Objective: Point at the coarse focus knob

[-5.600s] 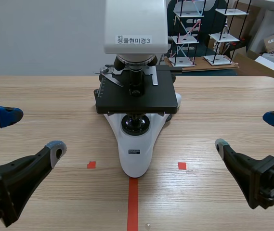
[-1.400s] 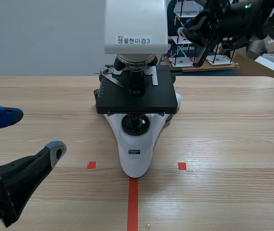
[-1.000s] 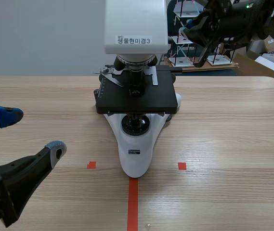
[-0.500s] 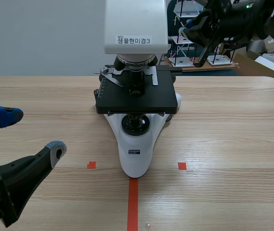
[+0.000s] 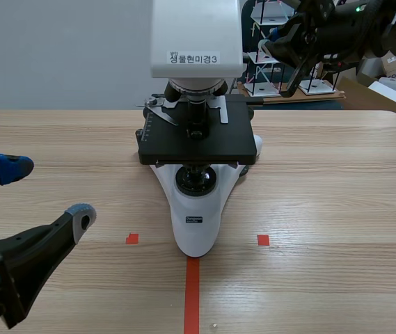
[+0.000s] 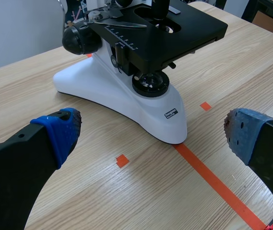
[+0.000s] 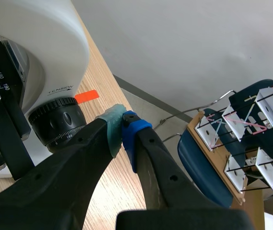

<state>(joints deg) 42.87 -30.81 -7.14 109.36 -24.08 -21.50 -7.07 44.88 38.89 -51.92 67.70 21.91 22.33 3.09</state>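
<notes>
The microscope [image 5: 196,209] is cut off above. The right tool [image 7: 123,125], pressed together, sits beside its black knob [image 7: 59,122]; left tool [image 5: 44,193] spread.

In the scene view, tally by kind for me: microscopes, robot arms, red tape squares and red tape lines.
Microscope: 1
Robot arms: 2 (left arm, right arm)
Red tape squares: 2
Red tape line: 1
Total: 6

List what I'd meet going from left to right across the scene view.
left gripper, open and low → orange-red tape square → microscope → right gripper, shut and held high
</notes>
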